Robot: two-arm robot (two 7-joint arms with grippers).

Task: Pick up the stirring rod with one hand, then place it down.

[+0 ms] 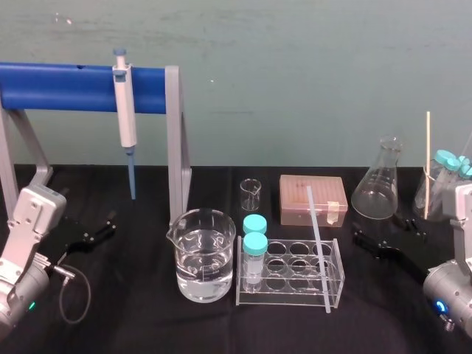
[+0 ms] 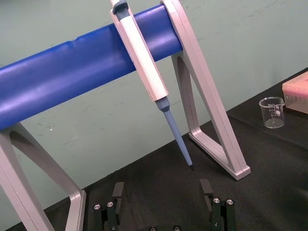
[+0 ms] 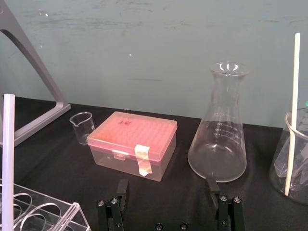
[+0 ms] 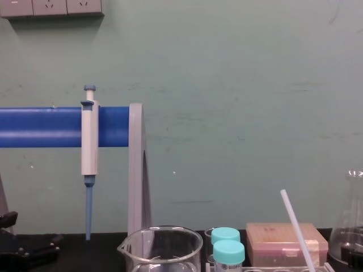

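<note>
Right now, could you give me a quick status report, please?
Left gripper open, low on the left. Right gripper open, right of the rack. Rod ungrasped, leaning across the rack. Nothing between it and the right gripper.

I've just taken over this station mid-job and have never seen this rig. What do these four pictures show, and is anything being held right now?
This is a two-armed robot at a black lab table. The head view looks down on the bench. The chest view looks across it from lower down. Each wrist view looks out past that arm's own fingers. The left gripper is open near the blue stand, where the pipette hangs. The right gripper is open in front of the pink box and the flask. Neither holds anything. The stirring rod rests slanted across the clear tube rack, beside a beaker of clear liquid.
</note>
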